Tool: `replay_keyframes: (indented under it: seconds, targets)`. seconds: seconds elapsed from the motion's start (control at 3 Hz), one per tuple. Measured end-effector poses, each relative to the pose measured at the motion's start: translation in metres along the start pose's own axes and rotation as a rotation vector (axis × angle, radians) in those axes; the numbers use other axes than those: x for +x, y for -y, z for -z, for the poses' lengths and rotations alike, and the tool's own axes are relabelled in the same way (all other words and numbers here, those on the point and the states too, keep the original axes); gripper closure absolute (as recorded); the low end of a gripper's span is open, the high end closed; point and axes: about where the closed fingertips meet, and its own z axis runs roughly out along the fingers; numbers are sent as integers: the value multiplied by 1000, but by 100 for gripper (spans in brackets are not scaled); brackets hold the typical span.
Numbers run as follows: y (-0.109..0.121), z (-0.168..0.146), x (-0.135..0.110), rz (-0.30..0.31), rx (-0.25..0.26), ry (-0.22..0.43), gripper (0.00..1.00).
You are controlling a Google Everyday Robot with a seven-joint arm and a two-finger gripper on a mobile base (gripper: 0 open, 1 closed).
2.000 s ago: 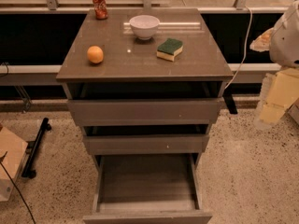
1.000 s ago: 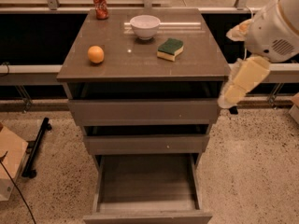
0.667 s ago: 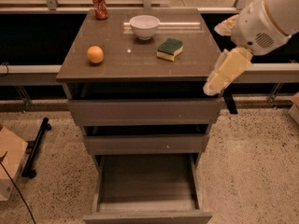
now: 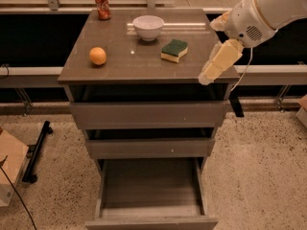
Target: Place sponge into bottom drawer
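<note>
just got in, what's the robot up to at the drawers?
The robot's arm has its gripper over the right edge of the cabinet top, right of the sponge and not touching it. The sponge lies on the top near a white bowl, not yet picked up. The bottom drawer is pulled out with nothing in it.

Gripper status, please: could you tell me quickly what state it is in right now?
Gripper: at the right front corner of the cabinet top, holding nothing; the sponge lies on that top. Open or closed: open.
</note>
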Motion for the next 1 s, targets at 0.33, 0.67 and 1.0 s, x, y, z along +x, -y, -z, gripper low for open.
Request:
replay_keyframes:
  seconds: [0.33, 0.67, 1.0]
  targets:
    - [0, -11, -6, 7, -2, 25, 0]
    - [8, -36, -15, -14, 36, 117, 0]
    - [22, -53, -20, -34, 68, 178, 0]
